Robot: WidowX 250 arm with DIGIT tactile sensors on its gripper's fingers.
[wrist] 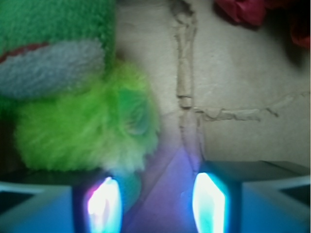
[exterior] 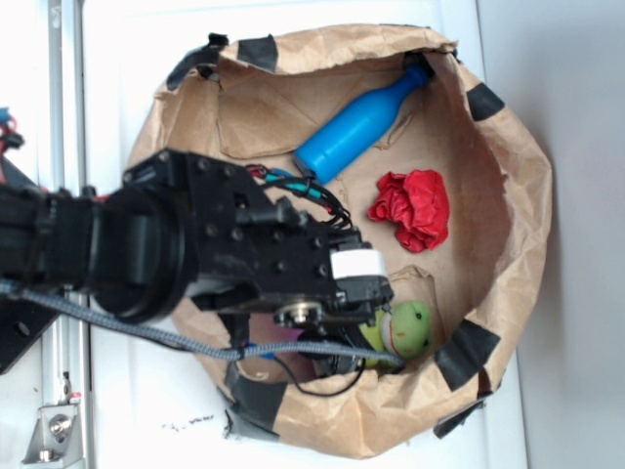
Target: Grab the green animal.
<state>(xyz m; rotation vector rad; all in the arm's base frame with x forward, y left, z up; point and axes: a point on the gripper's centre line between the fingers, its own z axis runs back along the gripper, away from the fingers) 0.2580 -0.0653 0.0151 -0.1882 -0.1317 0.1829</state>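
White tabletop (exterior: 293, 20), grey wall (exterior: 576, 98), aluminium rail (exterior: 68, 98), bright light

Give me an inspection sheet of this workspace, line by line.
Surface: brown paper liner, creased, its rim fixed with black tape.
Job's things: green animal lies near the liner's lower wall, beside the gripper.
Clutter: blue bottle on its side; red cloth ball apart from both.
Grippers: gripper open, nothing between the fingers; frog fur ahead of the left finger.
Cables: grey braided cable and black wire hang below the arm.
Surroundings: white table; metal rail at left.
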